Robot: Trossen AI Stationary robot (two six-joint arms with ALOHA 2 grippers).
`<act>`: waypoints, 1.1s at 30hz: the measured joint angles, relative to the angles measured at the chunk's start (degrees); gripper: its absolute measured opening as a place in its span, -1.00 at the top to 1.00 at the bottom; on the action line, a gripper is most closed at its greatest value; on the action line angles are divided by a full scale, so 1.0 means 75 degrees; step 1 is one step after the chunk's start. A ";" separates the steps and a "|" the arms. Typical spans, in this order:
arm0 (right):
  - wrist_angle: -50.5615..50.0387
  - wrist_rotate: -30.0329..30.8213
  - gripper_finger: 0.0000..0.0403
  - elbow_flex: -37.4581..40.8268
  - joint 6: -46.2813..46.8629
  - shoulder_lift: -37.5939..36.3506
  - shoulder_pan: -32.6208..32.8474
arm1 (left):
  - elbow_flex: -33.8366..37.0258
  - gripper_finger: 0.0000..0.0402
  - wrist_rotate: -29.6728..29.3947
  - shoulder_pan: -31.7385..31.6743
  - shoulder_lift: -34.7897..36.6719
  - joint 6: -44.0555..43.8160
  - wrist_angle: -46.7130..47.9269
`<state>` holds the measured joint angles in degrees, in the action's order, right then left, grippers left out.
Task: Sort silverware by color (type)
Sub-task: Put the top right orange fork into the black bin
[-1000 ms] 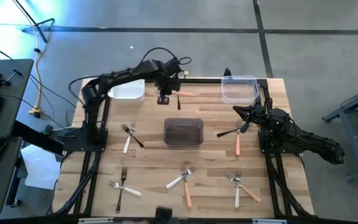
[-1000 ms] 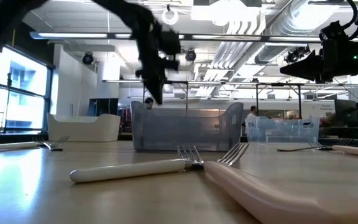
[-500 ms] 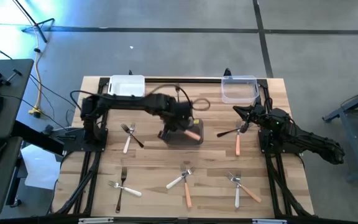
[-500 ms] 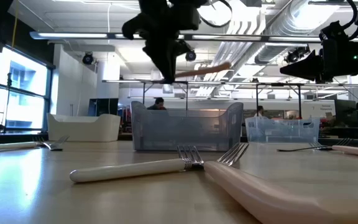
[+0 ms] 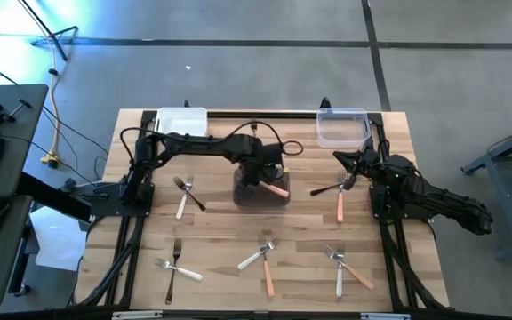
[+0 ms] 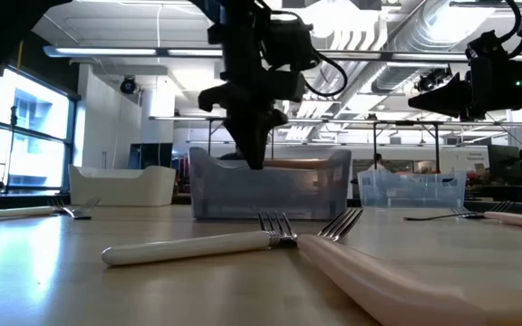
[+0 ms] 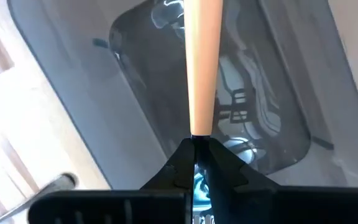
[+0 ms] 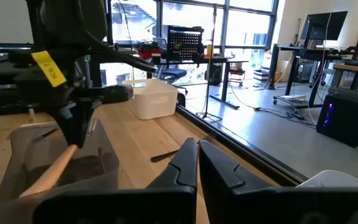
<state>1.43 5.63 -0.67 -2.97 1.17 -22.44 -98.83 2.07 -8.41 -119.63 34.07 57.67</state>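
Orange-handled fork (image 5: pixel 276 189), clamped in the left end effector (image 5: pixel 258 180), angles handle-down into the dark tub (image 5: pixel 262 197).

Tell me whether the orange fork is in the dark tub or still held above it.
Held. The left gripper has its jaws shut on the orange fork by one end, its handle slanting over the dark tub; not released yet.

Left arm stretched from left table edge toward table centre, wrist angled down; left end effector (image 5: pixel 262 180) low over centre, fingers pinched tight. Right arm folded near right table edge; right end effector (image 5: pixel 348 174) fully closed, raised above table.
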 joint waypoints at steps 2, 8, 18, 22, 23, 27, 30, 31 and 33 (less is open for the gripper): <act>0.0000 -0.0001 1.00 0.0003 0.0001 0.0000 -0.0001 | 0.0000 0.97 0.0057 0.0040 0.0000 -0.0021 -0.0068; 0.0000 -0.0003 1.00 0.0002 0.0001 0.0000 -0.0002 | 0.0000 0.97 0.0407 0.0189 0.0000 -0.0007 -0.0079; 0.0000 -0.0003 1.00 0.0000 0.0001 0.0000 0.0001 | 0.0000 0.97 0.0792 0.0243 0.0000 -0.0115 -0.0286; 0.0001 -0.0002 1.00 0.0002 0.0001 0.0000 -0.0001 | 0.0000 0.97 0.0936 0.0220 0.0000 -0.0088 -0.0531; 0.0000 -0.0003 1.00 0.0000 0.0001 0.0000 -0.0002 | 0.0000 0.97 0.0975 0.0212 0.0000 -0.0071 -0.0525; 0.0000 -0.0002 1.00 0.0000 -0.0002 0.0000 0.0000 | -0.0017 0.97 0.0820 0.0208 -0.0084 0.0054 -0.0462; 0.0000 -0.0003 1.00 0.0000 -0.0001 0.0000 -0.0001 | -0.0015 0.97 0.0278 0.0208 -0.0076 0.0343 -0.0344; 0.0000 -0.0003 1.00 0.0000 0.0000 0.0000 0.0001 | -0.0015 0.97 0.0128 0.0205 -0.0074 0.0419 -0.0313; 0.0000 -0.0003 1.00 0.0002 0.0001 0.0000 0.0001 | -0.0015 0.97 -0.0079 0.0193 -0.0069 0.0615 -0.0193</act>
<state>1.43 5.61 -0.65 -2.96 1.17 -22.44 -98.94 1.48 -6.96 -120.15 38.68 56.22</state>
